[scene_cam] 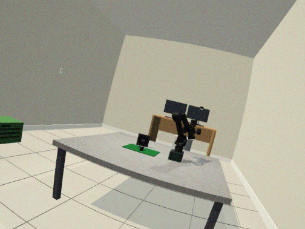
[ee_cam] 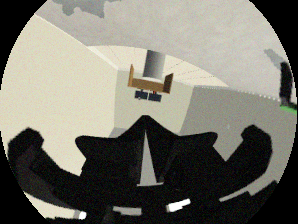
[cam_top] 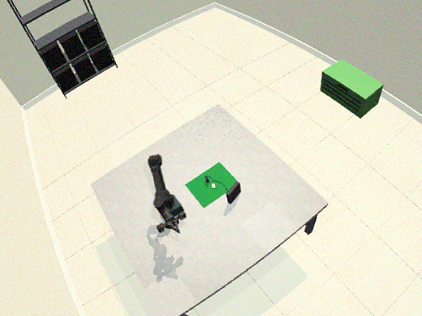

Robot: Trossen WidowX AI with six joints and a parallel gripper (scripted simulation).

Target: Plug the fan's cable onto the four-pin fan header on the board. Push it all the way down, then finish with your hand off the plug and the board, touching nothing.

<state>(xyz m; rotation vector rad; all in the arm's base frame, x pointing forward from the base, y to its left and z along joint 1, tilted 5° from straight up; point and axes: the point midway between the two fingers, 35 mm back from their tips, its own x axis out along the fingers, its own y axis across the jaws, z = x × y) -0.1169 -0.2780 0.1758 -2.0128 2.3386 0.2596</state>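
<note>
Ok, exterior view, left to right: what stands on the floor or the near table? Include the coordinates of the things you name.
Green cabinet [cam_top: 355, 79] [scene_cam: 10, 130] → fan [cam_top: 233, 192] [scene_cam: 143, 140] [ee_cam: 285, 82] → robot arm [cam_top: 159, 182] [scene_cam: 180, 130]. The board overlaps the fan, so it is left out.

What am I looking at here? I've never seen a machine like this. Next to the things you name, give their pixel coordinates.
The machine is one dark, jointed robot arm [cam_top: 158, 182] [scene_cam: 180, 128], mounted on a table [cam_top: 269, 221] [scene_cam: 136, 169] [ee_cam: 225, 40]. At its end are two jaws, which work like a finger and thumb. They are closed, and I see nothing held.

The top picture looks down from above; the exterior one looks across the table from the side. The wrist one comes from a camera near the jaws, so their dark shapes fill its lower part.

On the table lies a flat green board [cam_top: 202, 196] [scene_cam: 152, 152] [ee_cam: 288, 108]. A dark, square fan [cam_top: 234, 192] [scene_cam: 145, 139] [ee_cam: 286, 82] stands upright at it, with a thin cable [cam_top: 220, 182] curving over the board. Whether the cable is plugged in is too small to tell.
</note>
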